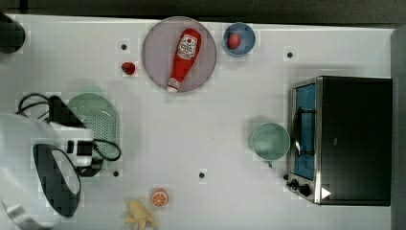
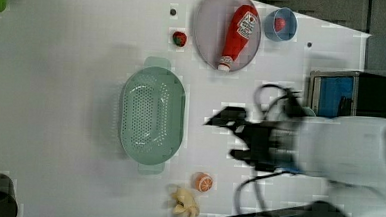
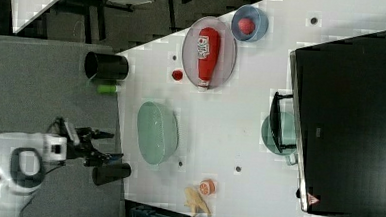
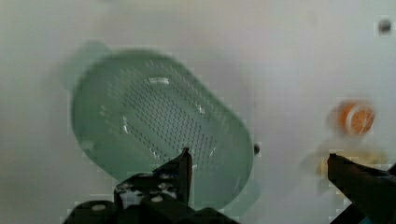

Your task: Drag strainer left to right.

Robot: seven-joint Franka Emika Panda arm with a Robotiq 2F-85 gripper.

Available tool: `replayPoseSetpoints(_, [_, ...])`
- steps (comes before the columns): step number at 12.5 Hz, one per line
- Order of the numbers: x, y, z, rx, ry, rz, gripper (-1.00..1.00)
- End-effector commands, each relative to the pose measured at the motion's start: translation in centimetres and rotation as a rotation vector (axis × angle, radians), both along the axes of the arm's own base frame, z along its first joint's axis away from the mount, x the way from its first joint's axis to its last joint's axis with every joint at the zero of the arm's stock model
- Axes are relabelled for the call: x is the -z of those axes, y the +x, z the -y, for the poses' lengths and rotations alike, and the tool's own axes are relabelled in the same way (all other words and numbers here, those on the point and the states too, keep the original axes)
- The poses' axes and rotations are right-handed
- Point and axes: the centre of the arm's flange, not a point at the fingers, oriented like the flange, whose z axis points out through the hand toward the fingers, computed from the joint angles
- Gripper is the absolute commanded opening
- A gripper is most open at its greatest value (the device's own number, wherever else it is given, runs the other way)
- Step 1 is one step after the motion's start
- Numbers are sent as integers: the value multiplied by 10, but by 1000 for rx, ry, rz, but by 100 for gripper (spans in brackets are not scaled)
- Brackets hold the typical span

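Note:
The strainer (image 1: 98, 120) is a pale mint-green oblong colander with a dotted inside, lying on the white table at the top view's left. My arm covers its lower left part there. In the left view the strainer (image 2: 152, 117) lies whole, and my gripper (image 2: 231, 135) hangs to its right, open, with nothing between the fingers. The right view shows the gripper (image 3: 107, 145) raised well above the table, left of the strainer (image 3: 157, 132). In the wrist view the strainer (image 4: 159, 126) lies below the open gripper (image 4: 259, 163), under one fingertip (image 4: 185, 161).
A ketchup bottle (image 1: 185, 57) lies on a grey plate (image 1: 158, 48), with a small red fruit (image 1: 128, 68) and a blue bowl (image 1: 239, 39) nearby. A green cup (image 1: 270, 141) stands against the toaster oven (image 1: 349, 139). An orange half (image 1: 159, 197) and a banana (image 1: 140, 214) lie near the front edge.

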Motion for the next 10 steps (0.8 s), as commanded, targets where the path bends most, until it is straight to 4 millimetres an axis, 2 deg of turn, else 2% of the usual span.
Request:
replayPoseSetpoints(1, [32,13,-14,378,18,-1,100])
replayPoseSetpoints(5, [117,16,-34,662,-35,-27,100])
replayPoseSetpoints(8, [169,18,-43,645,-22,-1,100])
replayPoseSetpoints(10, [194,21,-41,646,2,-12,100])
